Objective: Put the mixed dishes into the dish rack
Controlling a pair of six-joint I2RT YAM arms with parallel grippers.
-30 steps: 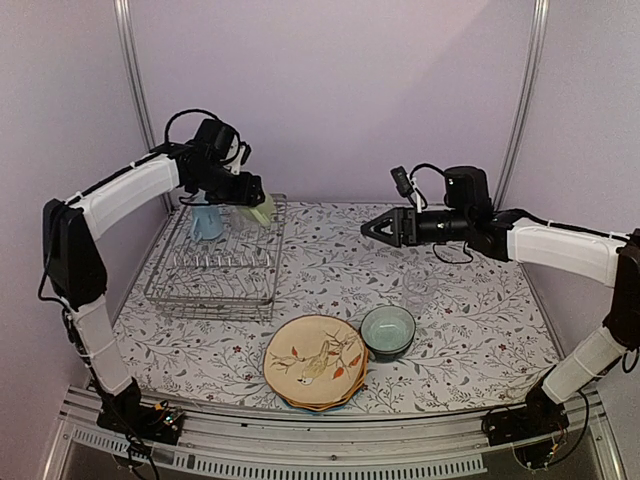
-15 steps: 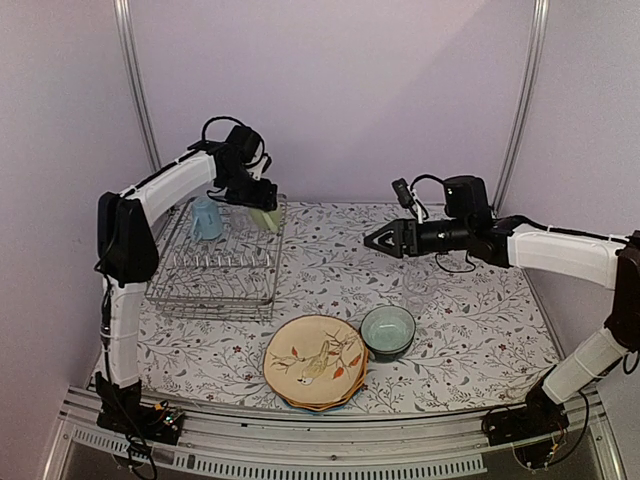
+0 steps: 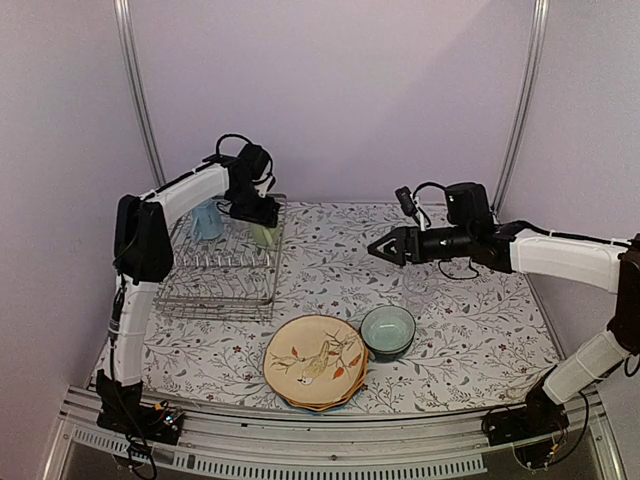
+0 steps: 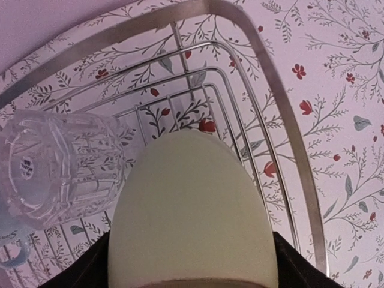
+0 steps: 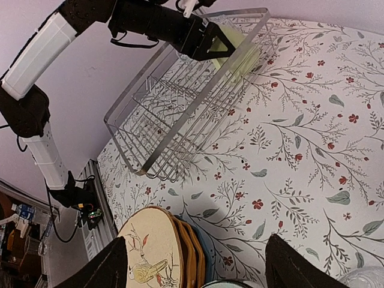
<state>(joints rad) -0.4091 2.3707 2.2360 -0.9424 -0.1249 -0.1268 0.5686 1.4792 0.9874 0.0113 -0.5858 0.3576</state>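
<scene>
left gripper [image 3: 258, 212]: closed on the pale yellow-green mug [image 4: 192, 210], with a dark finger on each side of the mug body at the bottom of the left wrist view. the jaws stand wide because the mug is wide.

mug axis: the long axis carries straight on from the gripper, away from the wrist camera and down toward the wires. in the top view the mug hangs steeply below the fingers. cannot tell which end is the mouth. no handle shows.

mug location: at the far right corner of the dish rack [image 3: 215, 285], inside the curved corner rail. cannot tell whether it touches the wires.

in the rack: a clear glass [image 4: 60, 168] lies on its side just left of the mug in the left wrist view, with one round end toward the camera. the light blue mug [image 3: 207, 220] stands at the far left of the rack.

right gripper [image 3: 378, 248]: jaws apart and holding nothing. it hovers above the floral table cover [image 3: 470, 320], pointing left toward the rack and well apart from it.

on the table: the stack of scalloped plates [image 3: 315, 362] sits near the front edge with the tan bird-patterned plate on top. the teal bowl [image 3: 388, 330] is just beside its right edge. another clear glass [image 5: 363, 277] shows only as a rim in the corner of the right wrist view.
</scene>
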